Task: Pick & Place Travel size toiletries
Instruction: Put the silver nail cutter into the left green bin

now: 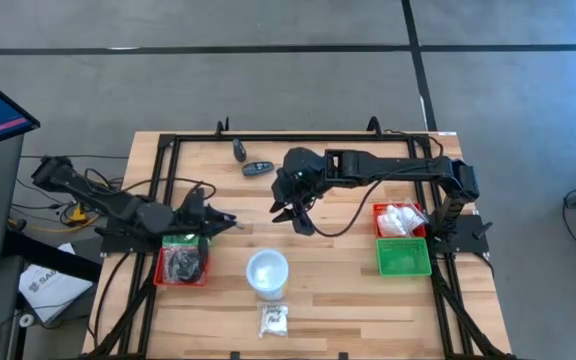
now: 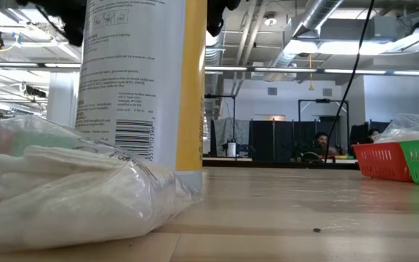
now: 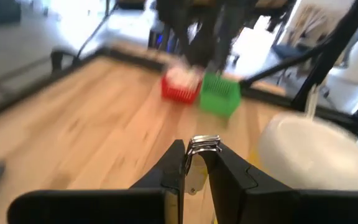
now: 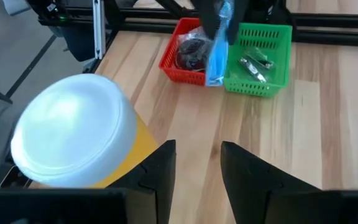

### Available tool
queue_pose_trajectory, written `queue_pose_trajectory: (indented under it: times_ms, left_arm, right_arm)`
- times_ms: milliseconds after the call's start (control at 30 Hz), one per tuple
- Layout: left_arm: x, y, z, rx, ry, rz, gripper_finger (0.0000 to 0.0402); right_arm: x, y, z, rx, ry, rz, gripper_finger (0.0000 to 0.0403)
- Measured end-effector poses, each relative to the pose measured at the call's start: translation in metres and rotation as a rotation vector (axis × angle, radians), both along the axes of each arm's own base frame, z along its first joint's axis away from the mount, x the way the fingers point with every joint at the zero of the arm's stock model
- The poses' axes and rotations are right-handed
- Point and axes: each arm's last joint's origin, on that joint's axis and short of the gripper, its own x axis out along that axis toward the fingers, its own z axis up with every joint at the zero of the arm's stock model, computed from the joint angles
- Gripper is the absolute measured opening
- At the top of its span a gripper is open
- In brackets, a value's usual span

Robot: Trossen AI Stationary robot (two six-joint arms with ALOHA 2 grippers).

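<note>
Toiletry packet (image 4: pixel 218 43) is pinched in my left gripper (image 3: pixel 197 149), left of the white-capped bottle (image 1: pixel 267 272), hanging to the right of the red tray (image 4: pixel 173 62) and green tray (image 4: pixel 253 87). The grip looks to be on the wrapper's edge, so it may slip or swing and miss a tray. Right gripper (image 4: pixel 197 165) gapes empty just past the bottle's far side. A careless sweep could tip the bottle.

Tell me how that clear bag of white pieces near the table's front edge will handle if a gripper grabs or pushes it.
The clear bag of white pieces looks soft and crumpled in the low view, so it will probably sag and deform when pinched. The glossy film may slip between the fingers. It lies flat, so a push should slide it, not roll it. It is probably light.
</note>
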Motion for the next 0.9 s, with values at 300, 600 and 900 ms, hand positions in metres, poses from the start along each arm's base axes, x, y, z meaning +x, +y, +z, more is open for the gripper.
queue_pose_trajectory:
  times_ms: [300, 600, 900]
  left_arm:
    - [-0.024, 0.010, -0.014, -0.136, 0.161, 0.046, 0.0035]
    - [-0.044, 0.019, -0.038, -0.296, 0.433, 0.138, 0.0035]
    - [-0.055, 0.030, -0.050, -0.346, 0.612, 0.227, 0.0035]
  right_arm:
    - [0.003, 0.002, -0.007, 0.015, 0.033, -0.002, 0.0118]
    - [0.013, 0.007, -0.026, 0.016, 0.084, 0.012, 0.0118]
    - [0.014, 0.008, -0.027, 0.013, 0.082, 0.016, 0.0118]
